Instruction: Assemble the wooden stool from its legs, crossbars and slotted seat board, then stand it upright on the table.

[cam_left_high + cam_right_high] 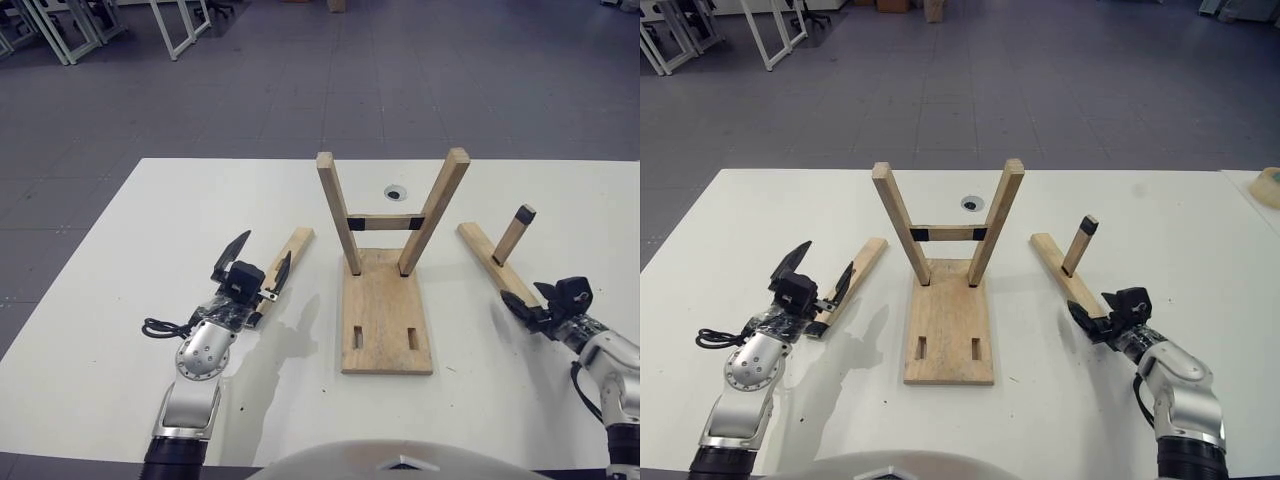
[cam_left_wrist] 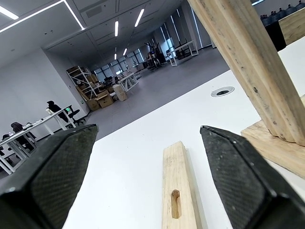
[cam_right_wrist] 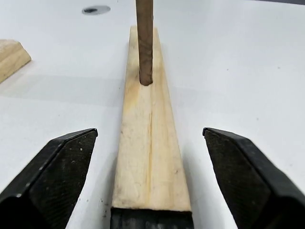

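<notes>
The slotted seat board (image 1: 386,312) lies flat mid-table. Two legs (image 1: 339,212) (image 1: 435,210) stand in its far slots, joined by a crossbar (image 1: 385,222); the two near slots are bare. A loose leg (image 1: 290,256) lies left of the board. My left gripper (image 1: 262,255) is open, its fingers (image 2: 47,176) in the air well above that leg. A second leg (image 1: 490,260) lies right of the board with a short crossbar (image 1: 514,235) standing in its slot. My right gripper (image 1: 533,300) is open, straddling this leg's near end (image 3: 150,157).
The white table (image 1: 150,230) has a round cable hole (image 1: 396,192) behind the standing legs. A black cable (image 1: 160,327) loops beside my left arm. A pale object (image 1: 1270,185) sits at the far right edge.
</notes>
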{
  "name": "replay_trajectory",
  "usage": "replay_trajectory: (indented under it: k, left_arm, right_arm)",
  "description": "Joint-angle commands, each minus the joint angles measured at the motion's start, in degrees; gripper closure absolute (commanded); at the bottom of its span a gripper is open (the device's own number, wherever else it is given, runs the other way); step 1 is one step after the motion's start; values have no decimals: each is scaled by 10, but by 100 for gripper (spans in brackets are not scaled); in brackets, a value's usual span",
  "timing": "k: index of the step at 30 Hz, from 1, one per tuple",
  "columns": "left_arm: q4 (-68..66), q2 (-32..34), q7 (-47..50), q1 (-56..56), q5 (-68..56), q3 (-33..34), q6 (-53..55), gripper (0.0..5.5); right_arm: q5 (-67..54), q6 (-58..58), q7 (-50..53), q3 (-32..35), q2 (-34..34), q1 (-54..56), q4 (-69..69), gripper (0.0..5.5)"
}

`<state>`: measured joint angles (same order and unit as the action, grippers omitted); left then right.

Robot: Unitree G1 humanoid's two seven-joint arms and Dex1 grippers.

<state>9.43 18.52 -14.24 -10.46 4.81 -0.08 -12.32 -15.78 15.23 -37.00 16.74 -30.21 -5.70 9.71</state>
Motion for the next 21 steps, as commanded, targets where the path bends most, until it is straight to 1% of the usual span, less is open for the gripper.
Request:
replay_trajectory:
  k: [1,4,5,9,12,13,15,17,19,21]
  left_arm:
    - [-6,3,-4,10,-2,1,-4,154]
    - [-9,3,-5,11,-3,2,-5,154]
    - [-10,3,-5,12,-3,3,-5,154]
    - [-10,3,-2,17,-4,7,-4,154]
    - [1,-8,4,40,-42,32,15,154]
    - [12,-20,10,52,-85,54,40,154]
    - [40,-45,27,92,-223,114,115,154]
    - [82,-56,58,152,-408,166,210,154]
    - [127,-53,82,197,-569,180,282,124]
    - [183,-41,98,219,-725,166,332,86]
  right_arm:
    - [13,-5,23,-6,6,6,22,189]
    - [13,-10,34,-13,15,1,19,251]
    - [14,-13,38,-15,19,-3,16,280]
    - [16,-15,50,-31,31,-12,2,346]
    - [-10,-9,71,-10,37,21,-23,348]
    - [-29,-4,80,5,39,43,-35,348]
    - [-87,23,94,40,44,95,-68,348]
    - [-175,79,104,70,50,150,-117,348]
    - [-267,135,111,89,55,189,-162,348]
    - [-362,183,116,99,53,210,-205,348]
